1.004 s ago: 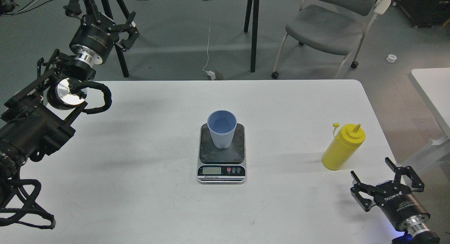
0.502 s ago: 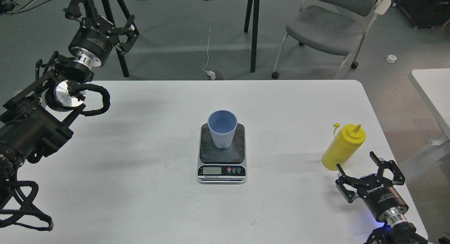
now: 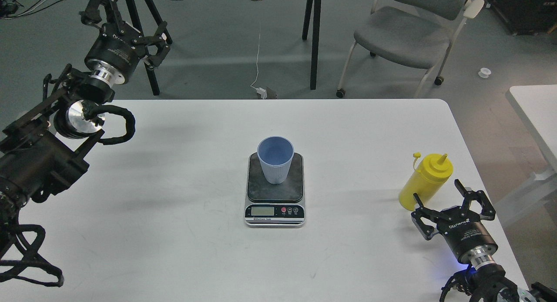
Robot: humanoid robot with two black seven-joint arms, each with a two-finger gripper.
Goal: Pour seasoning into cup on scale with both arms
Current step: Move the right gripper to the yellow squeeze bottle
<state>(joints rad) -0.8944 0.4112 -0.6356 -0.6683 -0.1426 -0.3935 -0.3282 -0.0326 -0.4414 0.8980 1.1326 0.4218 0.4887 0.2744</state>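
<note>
A light blue ribbed cup stands upright on the dark plate of a small kitchen scale at the middle of the white table. A yellow squeeze bottle with its tethered cap off the nozzle stands upright at the right of the table. My right gripper is open and empty, just in front of the bottle's base, its fingers pointing at the bottle. My left gripper is open and empty, raised beyond the table's far left corner.
A grey chair stands behind the table at the right. Black stand legs and a white cable are on the floor behind. Another white table's corner is at the far right.
My right gripper has moved forward and left, from the table's front right corner up to the base of the yellow bottle. My left arm has barely moved.
</note>
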